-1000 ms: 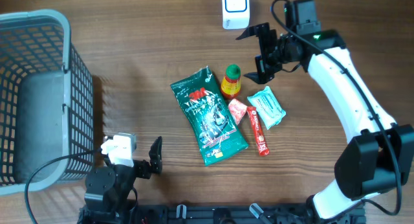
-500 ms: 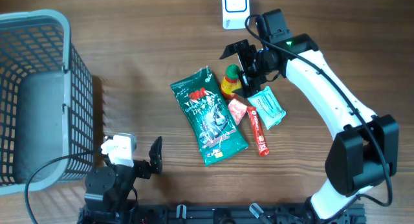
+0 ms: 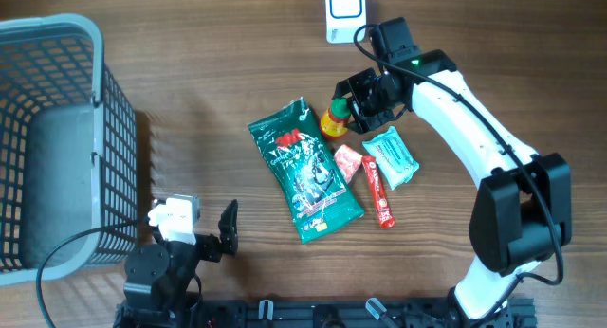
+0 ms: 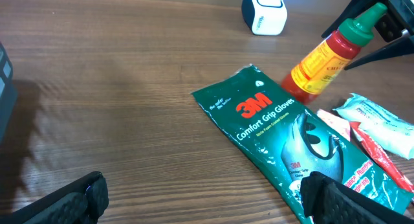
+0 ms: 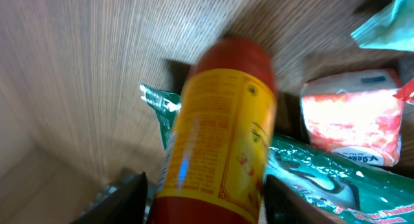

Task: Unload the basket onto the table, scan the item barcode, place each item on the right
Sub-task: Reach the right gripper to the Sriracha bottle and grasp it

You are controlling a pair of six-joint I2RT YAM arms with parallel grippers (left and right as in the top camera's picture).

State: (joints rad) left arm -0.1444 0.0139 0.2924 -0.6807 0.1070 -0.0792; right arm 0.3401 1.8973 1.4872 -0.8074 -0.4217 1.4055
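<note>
Overhead: I am working the R gripper (image 3: pixel 347 104) over the item pile on the table (image 3: pixel 190 82). Its jaws are standing approx. half closed, one on each side of the neck of the sauce bottle (image 3: pixel 331 125). The sauce bottle is leaning, w/ its base by the top corner of the glove pack (image 3: pixel 303 172). The scanner (image 3: pixel 343 11) is sitting near, at the far edge, not touching it. The L gripper (image 3: pixel 201 226) is idling wide open and holding nothing, beside the basket (image 3: pixel 57 34). L wrist view: the sauce bottle (image 4: pixel 321 61) is tilting, green cap up and to the right between dark fingertips (image 4: pixel 396 28). R wrist view: the sauce bottle (image 5: pixel 220 133) is filling the frame w/ fingers (image 5: pixel 126 195) pressing at both flanks, so I am judging it gripped. No barcode is showing. Progress: the pick is under way. Lifting, carrying to the scanner and turning the code toward it are all left.
</note>
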